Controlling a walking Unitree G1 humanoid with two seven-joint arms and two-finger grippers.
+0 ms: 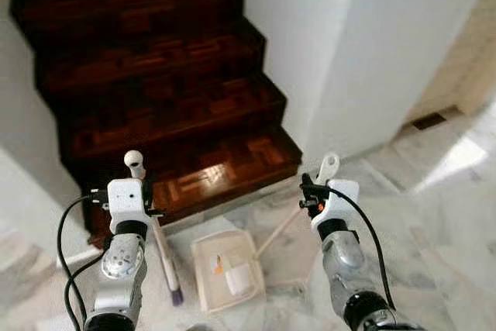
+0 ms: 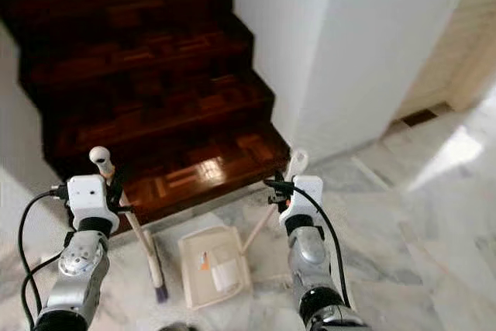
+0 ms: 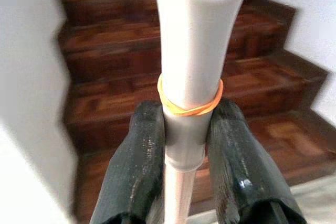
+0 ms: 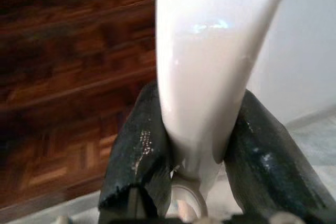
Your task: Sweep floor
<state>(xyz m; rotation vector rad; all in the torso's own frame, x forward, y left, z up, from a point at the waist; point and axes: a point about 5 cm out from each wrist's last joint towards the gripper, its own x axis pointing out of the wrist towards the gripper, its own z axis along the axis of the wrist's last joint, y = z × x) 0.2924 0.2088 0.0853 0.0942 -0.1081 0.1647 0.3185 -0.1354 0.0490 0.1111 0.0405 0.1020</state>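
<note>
My left gripper is shut on the pale broom handle, just below an orange rubber band. The handle's rounded top stands above my left wrist, and the broom's head rests on the marble floor. My right gripper is shut on the white dustpan handle, whose top end sticks up above my right wrist. The cream dustpan lies on the floor between my arms, with a white scrap and a small orange bit inside.
Dark wooden stairs rise straight ahead, their lowest step just past the dustpan. A white wall corner stands to the right. Light marble floor stretches to the right, with a dark floor vent at the far wall.
</note>
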